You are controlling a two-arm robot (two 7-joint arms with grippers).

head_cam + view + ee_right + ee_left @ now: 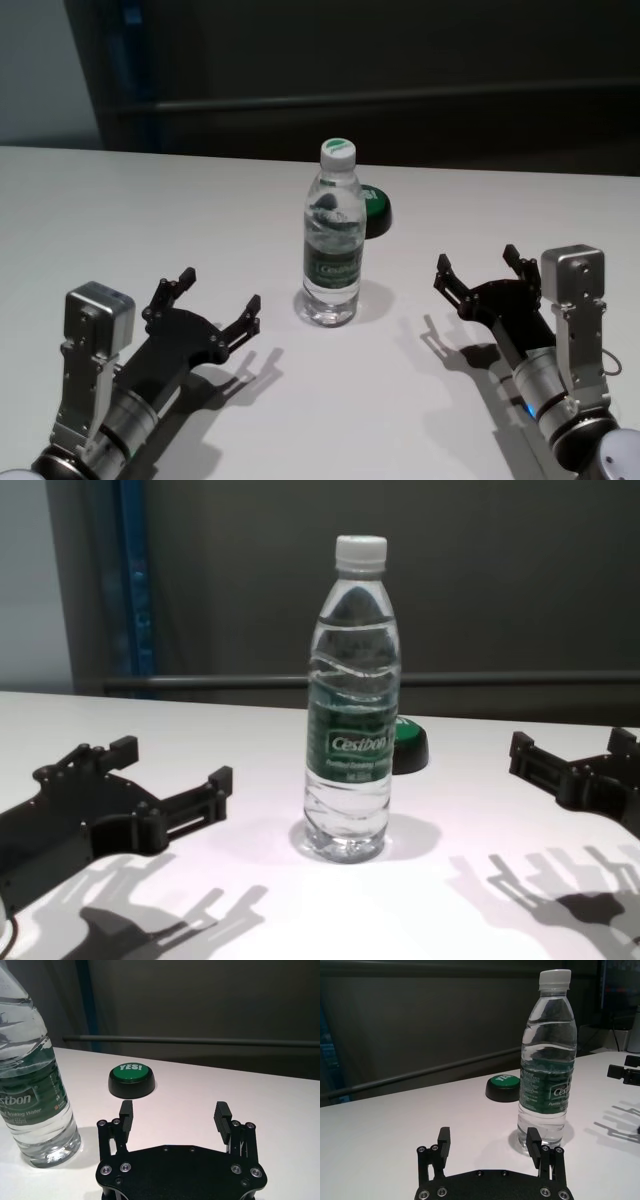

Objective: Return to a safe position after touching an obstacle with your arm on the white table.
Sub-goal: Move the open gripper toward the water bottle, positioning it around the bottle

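we see the bottle (332,236) standing upright near the middle of the white table (120,210), its cap on, with a green-topped puck (376,210) just behind it to the right. our left end effector (215,305) hovers low to the bottle's left, fingers spread and holding nothing. our right end effector (482,268) sits on the bottle's right, likewise open and apart from it.

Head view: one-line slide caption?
Upright water bottle on the white table, green-topped button behind; open left gripper and right gripper flank it.
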